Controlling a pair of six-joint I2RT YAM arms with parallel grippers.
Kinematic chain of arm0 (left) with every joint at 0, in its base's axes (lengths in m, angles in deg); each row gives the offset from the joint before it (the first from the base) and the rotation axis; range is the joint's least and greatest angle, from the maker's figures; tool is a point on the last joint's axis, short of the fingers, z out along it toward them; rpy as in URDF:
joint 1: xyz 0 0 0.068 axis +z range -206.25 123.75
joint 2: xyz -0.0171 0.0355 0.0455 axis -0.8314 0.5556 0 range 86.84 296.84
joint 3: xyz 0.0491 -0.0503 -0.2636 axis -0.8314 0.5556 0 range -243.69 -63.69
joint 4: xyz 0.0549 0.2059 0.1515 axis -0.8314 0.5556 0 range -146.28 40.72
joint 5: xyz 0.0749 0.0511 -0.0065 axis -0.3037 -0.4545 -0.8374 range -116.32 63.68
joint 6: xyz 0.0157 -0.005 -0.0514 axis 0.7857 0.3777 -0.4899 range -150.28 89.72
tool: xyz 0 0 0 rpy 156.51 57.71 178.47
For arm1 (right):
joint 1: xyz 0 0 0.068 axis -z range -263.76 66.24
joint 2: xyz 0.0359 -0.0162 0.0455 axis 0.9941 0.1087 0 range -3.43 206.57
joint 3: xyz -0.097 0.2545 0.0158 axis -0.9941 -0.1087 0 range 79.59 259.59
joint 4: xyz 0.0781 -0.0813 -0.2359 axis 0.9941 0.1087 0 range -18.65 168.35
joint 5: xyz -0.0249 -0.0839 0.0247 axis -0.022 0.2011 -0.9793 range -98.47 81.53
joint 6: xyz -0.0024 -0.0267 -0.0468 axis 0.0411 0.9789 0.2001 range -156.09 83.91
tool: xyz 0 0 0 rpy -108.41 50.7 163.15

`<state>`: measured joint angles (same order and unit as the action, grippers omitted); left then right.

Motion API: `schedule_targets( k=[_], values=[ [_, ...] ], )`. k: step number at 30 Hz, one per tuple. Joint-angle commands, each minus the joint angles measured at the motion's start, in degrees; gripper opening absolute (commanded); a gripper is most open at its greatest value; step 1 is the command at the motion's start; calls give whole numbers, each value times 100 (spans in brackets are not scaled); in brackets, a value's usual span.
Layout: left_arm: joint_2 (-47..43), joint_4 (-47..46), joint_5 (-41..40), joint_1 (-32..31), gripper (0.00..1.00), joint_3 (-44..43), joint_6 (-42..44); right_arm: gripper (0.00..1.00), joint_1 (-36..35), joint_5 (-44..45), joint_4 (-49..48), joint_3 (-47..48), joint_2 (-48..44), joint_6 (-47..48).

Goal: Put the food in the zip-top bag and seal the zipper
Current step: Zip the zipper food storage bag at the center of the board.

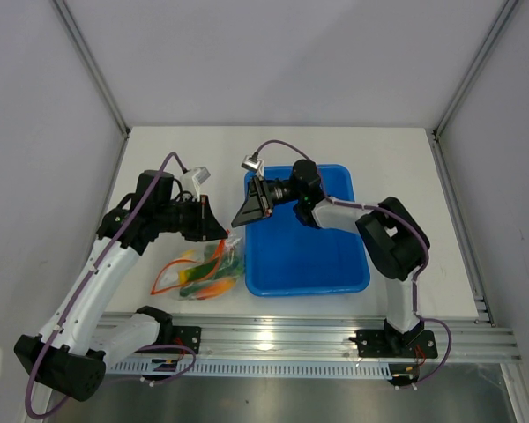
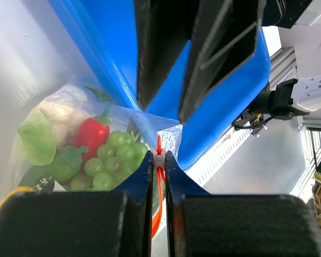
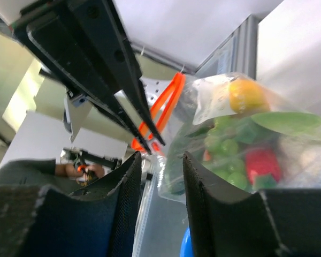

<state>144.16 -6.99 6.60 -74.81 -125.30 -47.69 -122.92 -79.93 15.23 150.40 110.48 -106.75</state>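
The overhead camera looks down on the bag (image 1: 198,273) from far above; both wrist cameras face it close, from opposite sides.

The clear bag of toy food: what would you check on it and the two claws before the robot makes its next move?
1. Food inside the zip-top bag: ok; grapes and red chili show behind the plastic.
2. Left gripper holding the zipper: ok; shut on the strip.
3. Right gripper free: ok; jaws apart, nothing between them.
4. Zipper sealed end to end: not ok; in the right wrist view its two sides stand apart.
5. Bag outside the blue tub: ok; it lies to the tub's left.
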Motion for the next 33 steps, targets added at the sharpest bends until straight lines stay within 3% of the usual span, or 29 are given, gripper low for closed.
schedule_targets(
  k=[1,12,21,26,30,33],
  values=[
    [-10,1,144,11,1,-194,150,40,-136,-403,-725,250,35,-247],
    [86,-34,117,11,1,-317,176,34,-461,-562,-707,267,149,-282],
    [95,1,109,11,1,-317,194,14,-479,-500,-1269,223,290,-756],
    [86,18,65,11,1,-291,194,11,-470,-474,-1770,179,378,-1178],
    [69,10,21,11,1,-282,185,0,-461,-457,-1938,179,422,-1319],
    [78,-8,47,11,1,-291,176,0,-426,-317,-1851,188,396,-1285]
  ],
)
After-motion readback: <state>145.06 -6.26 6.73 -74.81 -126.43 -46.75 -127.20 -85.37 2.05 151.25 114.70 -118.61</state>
